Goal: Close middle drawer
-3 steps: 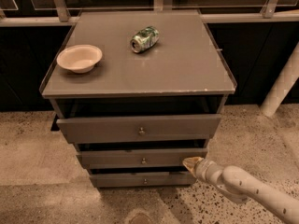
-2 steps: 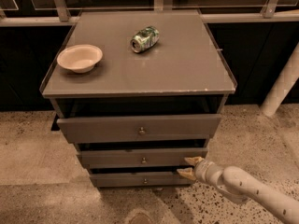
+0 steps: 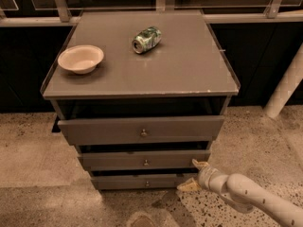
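While my arm reaches in from the lower right, my gripper (image 3: 193, 175) stands wide open and holds nothing. Its upper fingertip (image 3: 198, 163) is at the right end of the middle drawer (image 3: 146, 160), and the lower one points at the floor beside the bottom drawer (image 3: 142, 181). I cannot tell whether the upper tip presses on the front. The middle drawer stands slightly out, set below the top drawer (image 3: 142, 129). Compared with a moment ago, my fingers are spread further and the lower one sits lower; the drawer front looks unmoved.
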Controlling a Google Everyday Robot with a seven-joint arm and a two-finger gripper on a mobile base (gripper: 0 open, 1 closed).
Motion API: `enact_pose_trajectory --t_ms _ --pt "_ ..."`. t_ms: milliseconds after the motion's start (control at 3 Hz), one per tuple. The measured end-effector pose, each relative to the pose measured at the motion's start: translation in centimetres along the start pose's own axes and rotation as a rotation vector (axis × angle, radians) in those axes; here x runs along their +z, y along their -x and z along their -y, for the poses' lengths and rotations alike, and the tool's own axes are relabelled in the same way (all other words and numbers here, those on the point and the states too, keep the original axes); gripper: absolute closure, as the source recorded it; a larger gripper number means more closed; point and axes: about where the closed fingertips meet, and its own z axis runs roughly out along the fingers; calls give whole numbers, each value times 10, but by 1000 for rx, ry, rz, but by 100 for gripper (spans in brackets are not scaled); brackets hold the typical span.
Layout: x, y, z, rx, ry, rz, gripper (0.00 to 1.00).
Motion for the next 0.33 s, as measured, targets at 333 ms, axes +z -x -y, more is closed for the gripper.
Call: enact_pose_trajectory --t_ms 333 --pt "0 0 0 0 0 0 0"
